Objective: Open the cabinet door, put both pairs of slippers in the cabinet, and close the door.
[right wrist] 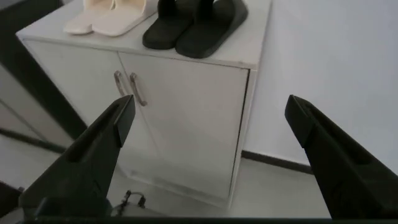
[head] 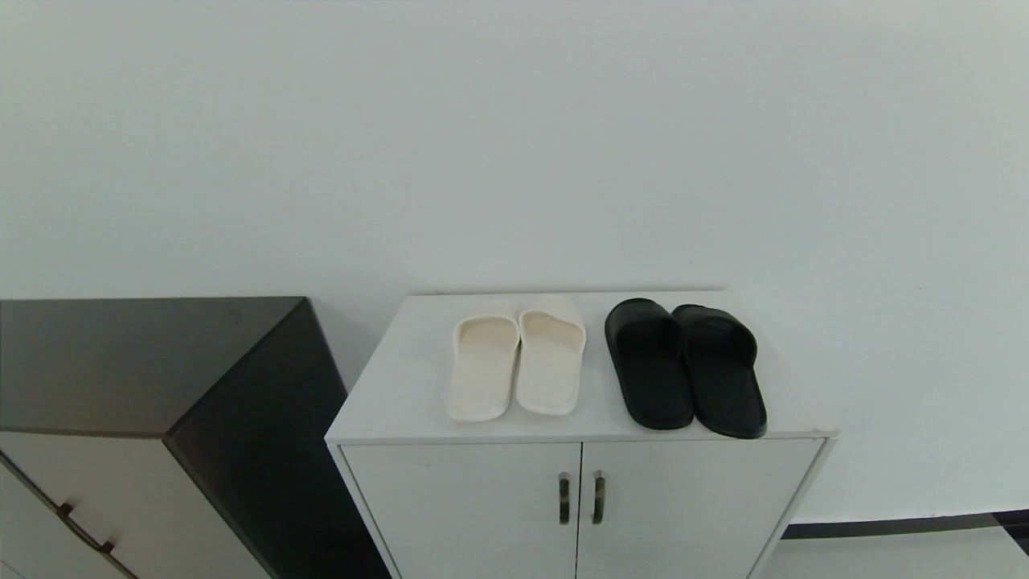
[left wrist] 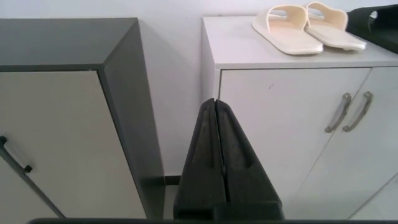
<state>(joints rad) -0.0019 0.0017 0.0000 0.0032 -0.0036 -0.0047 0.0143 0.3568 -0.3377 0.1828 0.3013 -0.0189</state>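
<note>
Cabinet top (head: 402, 386): cream slippers (head: 490, 366), blk slippers (head: 651, 370); wht wall (head: 514, 145) behind

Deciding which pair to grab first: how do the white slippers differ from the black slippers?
The white slippers are cream and sit toward the robot's left; the black slippers are black, toward its right. The black slippers reach nearer the front edge than the white slippers. Both lie on the cabinet top, toes toward the wall.

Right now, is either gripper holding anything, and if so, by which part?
Nothing is held. The left gripper is shut on empty air, the right gripper is open, and the white slippers and black slippers lie untouched on the cabinet.
</note>
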